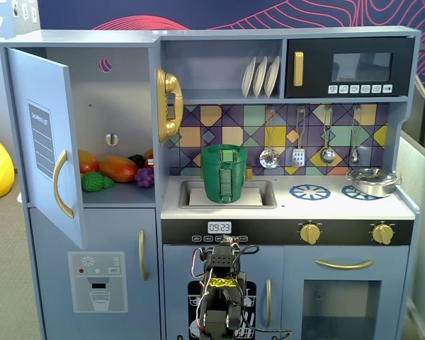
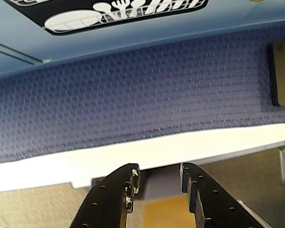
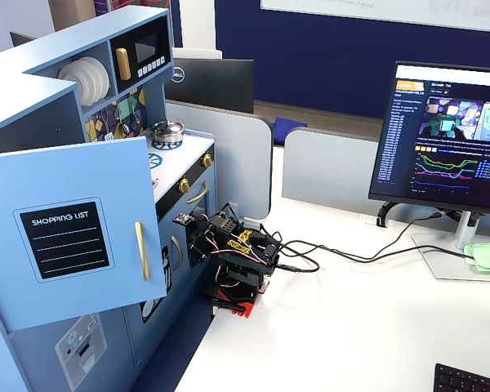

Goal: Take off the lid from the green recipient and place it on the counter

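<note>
1. Low in the wrist view, the gripper [image 2: 157, 173] has its two black fingers spread apart, holding nothing, facing a blue carpeted floor.
2. At bottom centre of a fixed view, the folded arm [image 1: 219, 290] sits against the toy kitchen's lower doors, below the counter [image 1: 290, 205].
3. Above it, centre frame, the green recipient [image 1: 224, 175] stands upright in the sink basin [image 1: 258, 193], the lid [image 1: 224, 148] closing its top.
4. Right of centre, a silver pot [image 1: 372, 181] sits on a blue burner.
5. At left, the open fridge door [image 1: 46, 142] reveals toy fruit [image 1: 117, 168].
</note>
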